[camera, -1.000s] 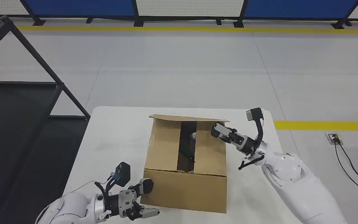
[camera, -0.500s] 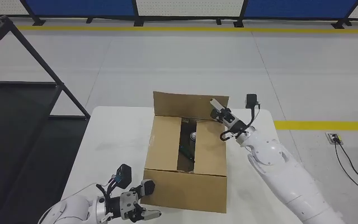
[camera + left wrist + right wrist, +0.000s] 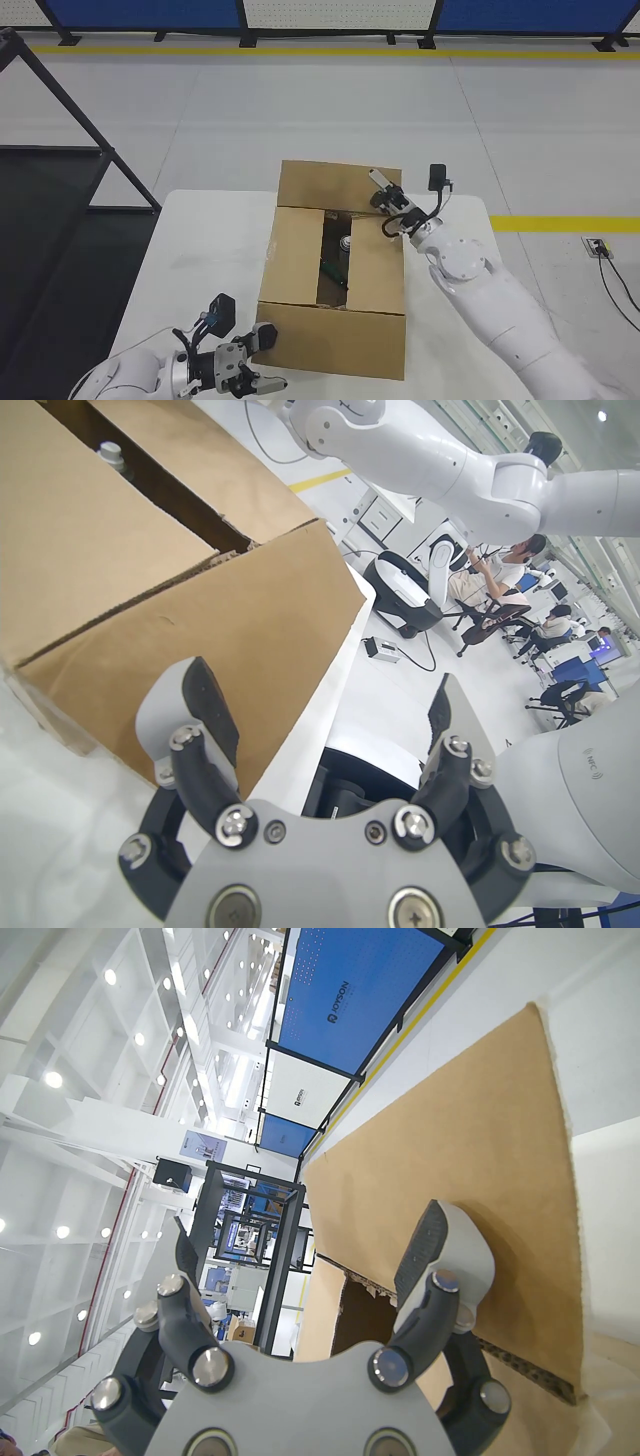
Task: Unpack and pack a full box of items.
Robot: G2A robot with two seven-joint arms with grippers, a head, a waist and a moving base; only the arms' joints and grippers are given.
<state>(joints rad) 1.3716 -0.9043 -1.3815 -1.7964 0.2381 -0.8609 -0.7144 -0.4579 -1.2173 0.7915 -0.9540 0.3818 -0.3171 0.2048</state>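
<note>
My right tool is spread wide, one finger against the raised flap of the box; my left tool, also spread, sits beside its corner.

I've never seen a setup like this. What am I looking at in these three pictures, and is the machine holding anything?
It is a robot with two white arms, each ending in a two-fingered tool. The wide picture looks down from a camera above the arms. The other two come from cameras on the wrists, so each shows its own tool up close.

On the white table stands a brown cardboard box. Its two long top flaps lie nearly shut, and a capped bottle shows through the gap between them.

The right tool is open, the back of one finger against the upright far flap. The left tool, also open, sits beside the box's near corner and holds nothing.
</note>
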